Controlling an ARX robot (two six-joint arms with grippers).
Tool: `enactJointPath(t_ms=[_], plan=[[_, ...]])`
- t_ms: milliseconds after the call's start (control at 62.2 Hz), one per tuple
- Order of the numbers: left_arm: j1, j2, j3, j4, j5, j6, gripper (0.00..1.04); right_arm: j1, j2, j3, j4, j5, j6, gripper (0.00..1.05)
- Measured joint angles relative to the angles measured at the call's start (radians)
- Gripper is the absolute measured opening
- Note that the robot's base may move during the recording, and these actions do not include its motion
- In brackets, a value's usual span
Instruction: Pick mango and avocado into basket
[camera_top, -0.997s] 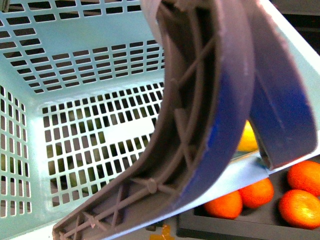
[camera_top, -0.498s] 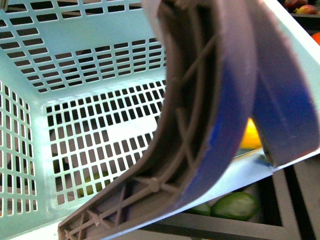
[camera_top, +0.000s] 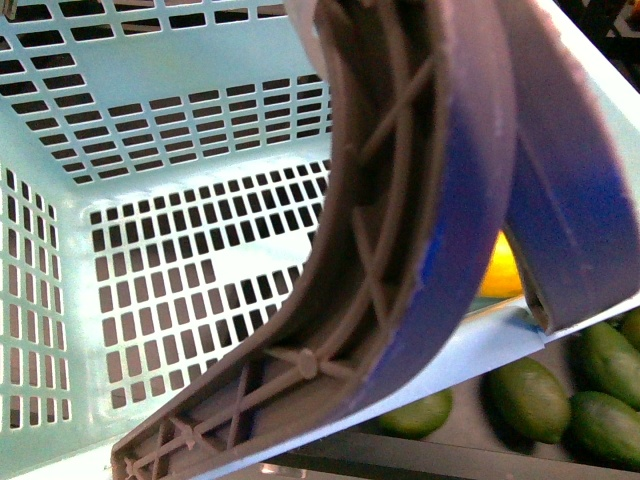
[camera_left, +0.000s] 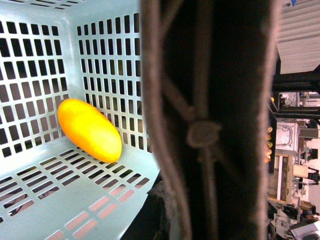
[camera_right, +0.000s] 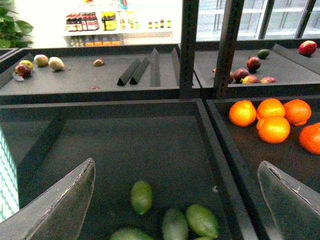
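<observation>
The mango (camera_left: 89, 129) lies in the basket (camera_left: 30, 30). The right gripper (camera_right: 176, 167) hangs spread wide above avocados (camera_right: 141, 196). The left gripper's jaws are hidden, so their state cannot be told.

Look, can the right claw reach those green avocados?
Probably yes. The right claw is open and hangs above the avocados, and nothing seems to lie between them.

The brown handle (camera_top: 400, 250) hides all but a yellow sliver of the mango (camera_top: 498, 270) in the front view. The basket (camera_top: 150, 150) runs past every edge. Avocados (camera_top: 530, 398) beyond its rim are partly covered, and one is cropped at the picture's right edge.
</observation>
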Motion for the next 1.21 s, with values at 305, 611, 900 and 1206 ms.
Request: enactJointPath(t_ms=[305, 611, 900, 1206], plan=[[0.01, 0.0, 0.0, 0.0, -0.012, 0.0, 0.04, 0.0, 0.0, 0.0, 0.0, -0.01, 0.0, 0.96], [0.011, 0.0, 0.0, 0.0, -0.013, 0.007, 0.04, 0.0, 0.0, 0.0, 0.0, -0.005, 0.0, 0.96], [-0.002, 0.0, 0.0, 0.0, 0.008, 0.0, 0.04, -0.083, 0.192, 0.209, -0.502, 0.317, 0.137, 0.96], [0.001, 0.0, 0.0, 0.0, -0.008, 0.0, 0.04, -0.422, 0.651, 0.236, -0.099, -0.173, -0.346, 0.96]])
